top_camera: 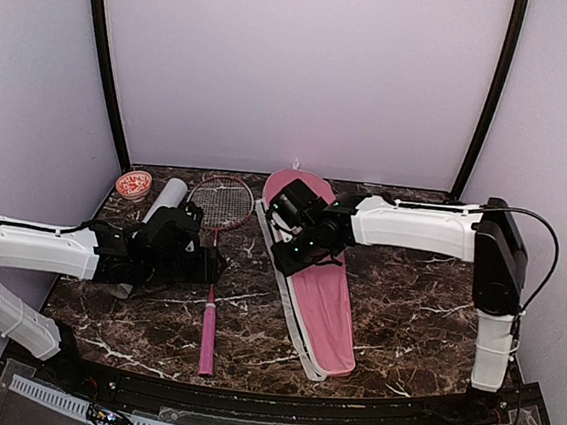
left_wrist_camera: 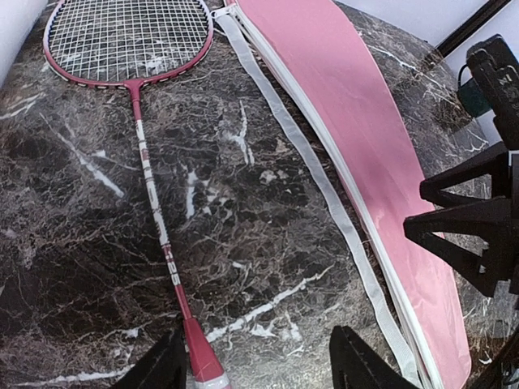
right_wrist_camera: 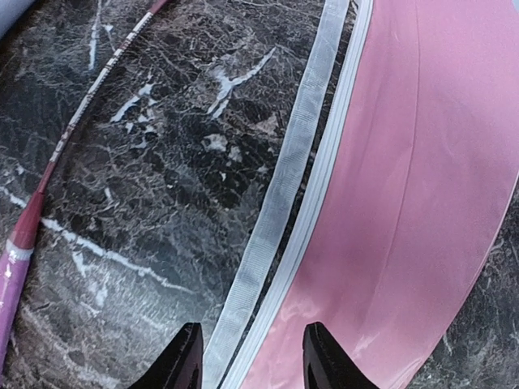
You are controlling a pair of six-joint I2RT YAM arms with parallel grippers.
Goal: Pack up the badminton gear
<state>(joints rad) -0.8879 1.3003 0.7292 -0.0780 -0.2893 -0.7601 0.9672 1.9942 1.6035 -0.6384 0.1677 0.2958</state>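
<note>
Reading left gripper (left_wrist_camera: 259, 369) as open: fingers spread wide, nothing clamped between. Hovers over the grip end of the racket (left_wrist_camera: 126, 36), top of the pink handle just inside one finger in the left wrist view, contact unclear. Racket flat on the marble table (left_wrist_camera: 268, 243), strung head toward the back, handle pointing at the near edge, left of centre.

Reading right gripper (right_wrist_camera: 251, 361) as open too: fingertips apart, straddling the white trim along the left edge of the pink cover (right_wrist_camera: 422, 162). Can't tell whether touching the trim or just above it.

Pink cover flat on the table right of the racket, wide rounded end at the back, narrow end slanting toward the near right. Close to the racket head at the back, well apart from the handle at the front. Both grippers near each other, facing across the strip of marble between shaft and cover.

White tube (top_camera: 167, 197) lying at back left, just beside the racket head, near end hidden under the left arm. Small red-patterned cap (top_camera: 133, 185) left of the tube, near the back-left corner.
</note>
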